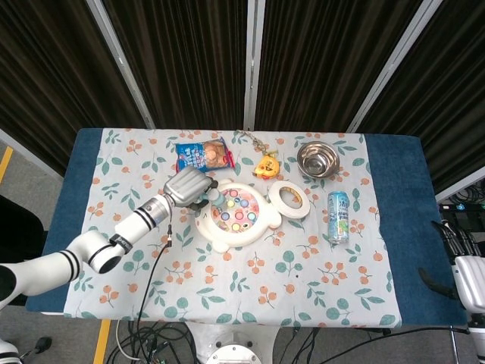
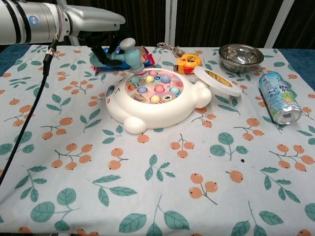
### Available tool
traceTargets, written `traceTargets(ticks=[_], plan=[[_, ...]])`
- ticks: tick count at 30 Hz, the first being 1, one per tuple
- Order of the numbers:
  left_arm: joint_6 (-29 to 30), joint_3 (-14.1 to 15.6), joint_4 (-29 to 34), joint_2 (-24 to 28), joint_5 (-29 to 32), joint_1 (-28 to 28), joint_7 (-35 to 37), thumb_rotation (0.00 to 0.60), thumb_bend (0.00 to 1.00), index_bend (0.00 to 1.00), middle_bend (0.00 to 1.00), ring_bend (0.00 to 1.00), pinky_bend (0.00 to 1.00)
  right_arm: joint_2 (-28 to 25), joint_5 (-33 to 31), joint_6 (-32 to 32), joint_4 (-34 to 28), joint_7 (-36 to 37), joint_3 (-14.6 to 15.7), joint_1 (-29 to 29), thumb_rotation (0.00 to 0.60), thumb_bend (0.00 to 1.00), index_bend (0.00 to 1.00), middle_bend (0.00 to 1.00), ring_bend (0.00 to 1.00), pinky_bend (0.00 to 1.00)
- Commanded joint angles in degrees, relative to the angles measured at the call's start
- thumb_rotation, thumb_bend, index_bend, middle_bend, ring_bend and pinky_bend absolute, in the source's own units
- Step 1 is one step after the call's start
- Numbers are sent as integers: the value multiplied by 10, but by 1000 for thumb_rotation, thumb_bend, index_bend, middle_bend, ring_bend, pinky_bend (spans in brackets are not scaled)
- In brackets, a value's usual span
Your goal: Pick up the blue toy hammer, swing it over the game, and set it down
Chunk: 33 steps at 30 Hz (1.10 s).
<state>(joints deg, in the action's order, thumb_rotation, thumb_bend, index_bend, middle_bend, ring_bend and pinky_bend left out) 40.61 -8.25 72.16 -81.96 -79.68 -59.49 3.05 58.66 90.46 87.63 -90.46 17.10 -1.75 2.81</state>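
My left hand (image 1: 186, 187) (image 2: 101, 37) grips the handle of the blue toy hammer (image 2: 129, 53). The hammer's head (image 1: 214, 196) hangs just above the back left edge of the white whack-a-mole game (image 1: 237, 214) (image 2: 155, 99), whose top holds several coloured pegs. The handle is mostly hidden inside the fingers. My right hand (image 1: 464, 262) rests off the table at the far right edge of the head view, holding nothing; how its fingers lie is unclear. It does not show in the chest view.
Behind the game lie a blue snack bag (image 1: 201, 156), a yellow toy (image 1: 266, 166) (image 2: 188, 62) and a steel bowl (image 1: 317, 159) (image 2: 240, 54). A white tape roll (image 1: 289, 199) (image 2: 217, 80) touches the game's right side. A can (image 1: 338, 216) (image 2: 279, 97) lies further right. A black cable (image 2: 29, 105) trails from my left arm.
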Motion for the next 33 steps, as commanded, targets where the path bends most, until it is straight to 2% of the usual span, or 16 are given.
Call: traceTargets(ticks=[1, 4, 11, 15, 21, 27, 33], plan=[[7, 2, 16, 16, 10, 13, 2, 600, 623, 575, 686, 561, 833, 0, 1, 0, 1, 1, 0, 1, 600, 195, 0, 126, 0, 0], [22, 9, 11, 15, 17, 32, 11, 600, 622, 574, 685, 561, 831, 1, 1, -1, 3, 3, 0, 1, 600, 195, 0, 126, 0, 0], [61, 41, -47, -18, 3, 82, 60, 600, 621, 566, 659, 539, 741, 2, 2, -4, 4, 3, 0, 3, 600, 195, 0, 126, 0, 0], [61, 61, -101, -47, -13, 97, 89, 600, 622, 553, 639, 508, 685, 2, 3, -5, 0, -1, 0, 4, 600, 195, 0, 126, 0, 0], [57, 75, -156, -75, -33, 102, 120, 600, 601, 516, 599, 448, 619, 0, 1, -7, -9, -10, 0, 4, 600, 195, 0, 126, 0, 0], [55, 84, -176, -84, -47, 105, 128, 594, 527, 423, 518, 373, 560, -1, -1, -7, -12, -14, 0, 4, 600, 195, 0, 126, 0, 0], [60, 84, -174, -82, -50, 110, 128, 580, 484, 382, 471, 343, 552, -1, -1, -5, -12, -13, 0, 2, 600, 195, 0, 126, 0, 0]])
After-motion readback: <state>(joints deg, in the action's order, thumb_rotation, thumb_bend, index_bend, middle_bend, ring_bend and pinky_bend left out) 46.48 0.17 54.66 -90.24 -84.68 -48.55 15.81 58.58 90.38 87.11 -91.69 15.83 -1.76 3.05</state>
